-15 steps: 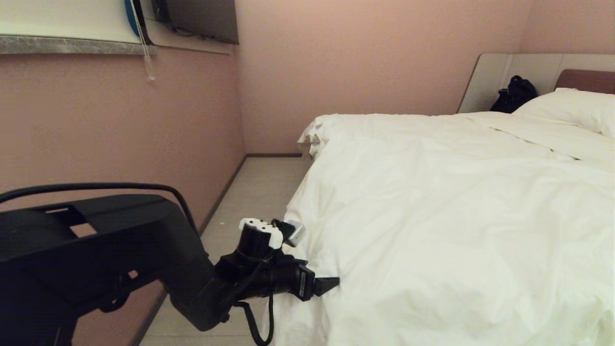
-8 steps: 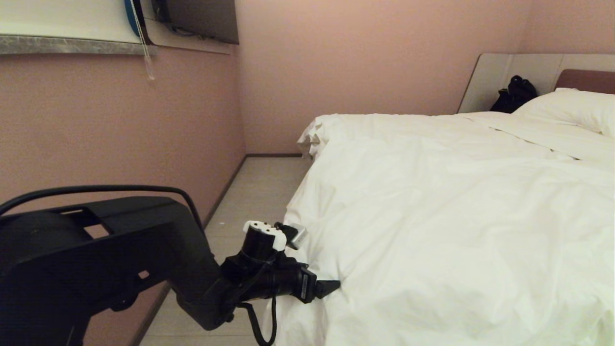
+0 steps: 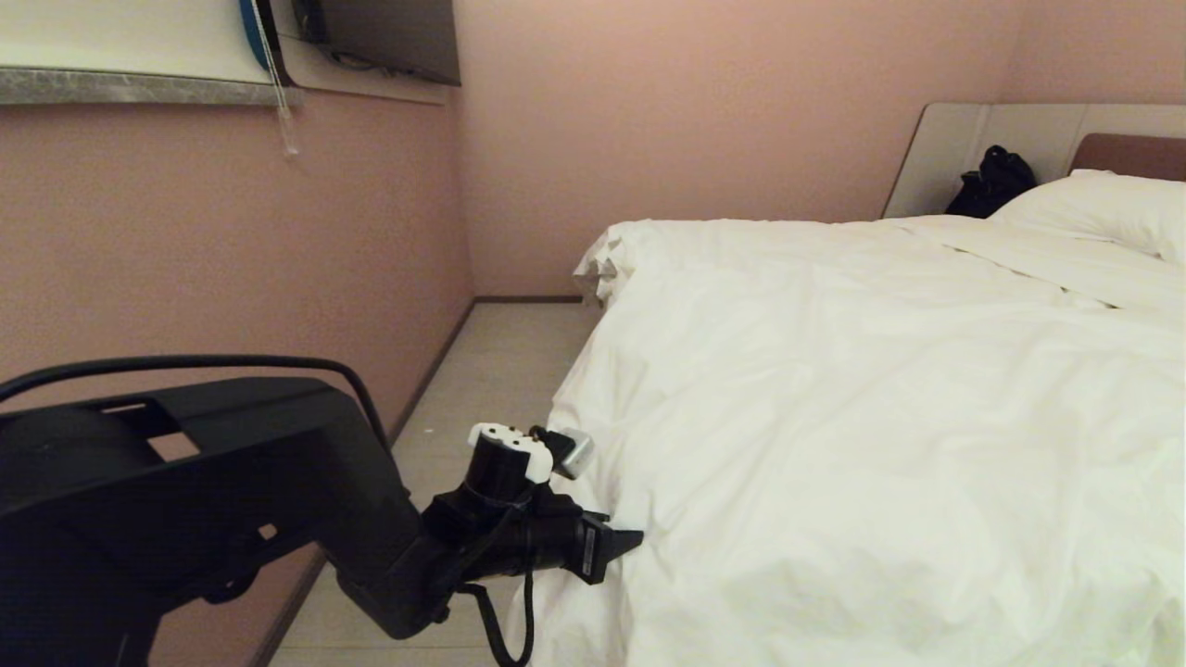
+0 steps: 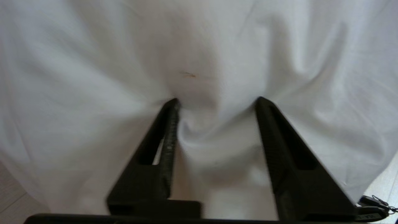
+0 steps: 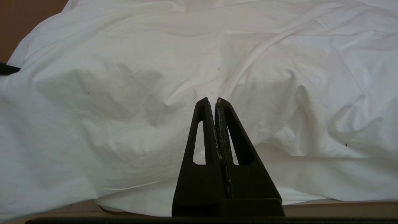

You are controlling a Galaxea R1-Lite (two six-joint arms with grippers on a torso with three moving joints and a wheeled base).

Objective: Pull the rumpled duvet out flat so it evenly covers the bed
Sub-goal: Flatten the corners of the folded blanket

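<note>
A: Looking from the left, what do you see?

B: Your left hand [image 3: 623,547] presses into the hanging near-left edge of the duvet [image 3: 862,417], fingers [image 4: 169,124] apart with a fold bunched between them.

A: And further right?

B: The duvet lies wrinkled across the bed [image 3: 982,148], reaching up toward the pillow [image 3: 1103,208]. Your right hand [image 5: 215,101] sits with fingers pressed together, empty, before the duvet's draped side.

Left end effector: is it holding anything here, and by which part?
Not yet firmly: the left end effector straddles a bunched fold at the duvet side edge, fingers apart.
</note>
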